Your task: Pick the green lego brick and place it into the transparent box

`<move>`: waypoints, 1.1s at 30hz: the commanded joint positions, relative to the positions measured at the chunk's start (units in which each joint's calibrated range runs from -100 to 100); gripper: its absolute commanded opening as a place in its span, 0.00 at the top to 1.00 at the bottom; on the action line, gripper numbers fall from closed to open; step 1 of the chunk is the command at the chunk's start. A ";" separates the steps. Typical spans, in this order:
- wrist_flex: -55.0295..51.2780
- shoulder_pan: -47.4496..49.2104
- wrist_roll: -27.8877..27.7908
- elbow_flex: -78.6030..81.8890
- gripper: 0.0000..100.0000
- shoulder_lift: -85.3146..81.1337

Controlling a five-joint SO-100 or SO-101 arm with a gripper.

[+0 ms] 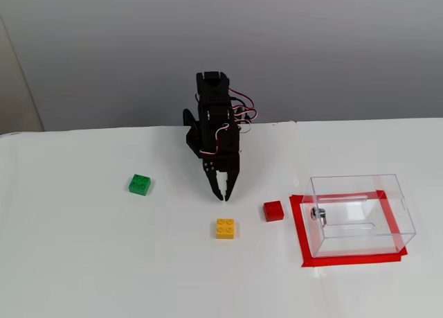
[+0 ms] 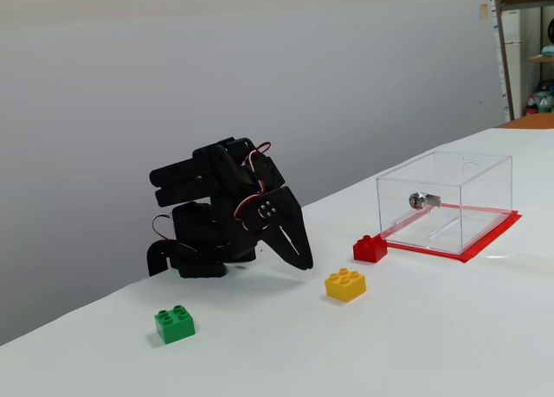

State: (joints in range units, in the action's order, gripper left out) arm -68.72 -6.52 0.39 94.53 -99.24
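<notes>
Sitting on red tape, the transparent box [image 1: 360,214] is empty. Left of it in this fixed view hangs the gripper [image 1: 223,192], clenched on nothing. The green lego brick [image 1: 140,184] is even further left, well apart.

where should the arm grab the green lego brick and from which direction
Grip the green lego brick by two opposite flat side walls, coming straight down from above. It sits flat on the table, studs up, with open space all around, so the smooth sides give the tool parallel faces, probably firmer than pinching the studs. It is slightly turned, so align the fingers first.
</notes>
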 commanded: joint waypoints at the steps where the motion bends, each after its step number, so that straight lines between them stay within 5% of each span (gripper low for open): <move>1: -0.03 -4.61 0.18 -1.31 0.98 -0.25; 19: -0.73 -30.56 0.81 -10.17 0.98 0.00; 33: 0.75 -44.02 15.53 -27.62 0.98 28.26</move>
State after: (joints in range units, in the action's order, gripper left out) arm -68.64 -47.44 13.97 72.46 -76.24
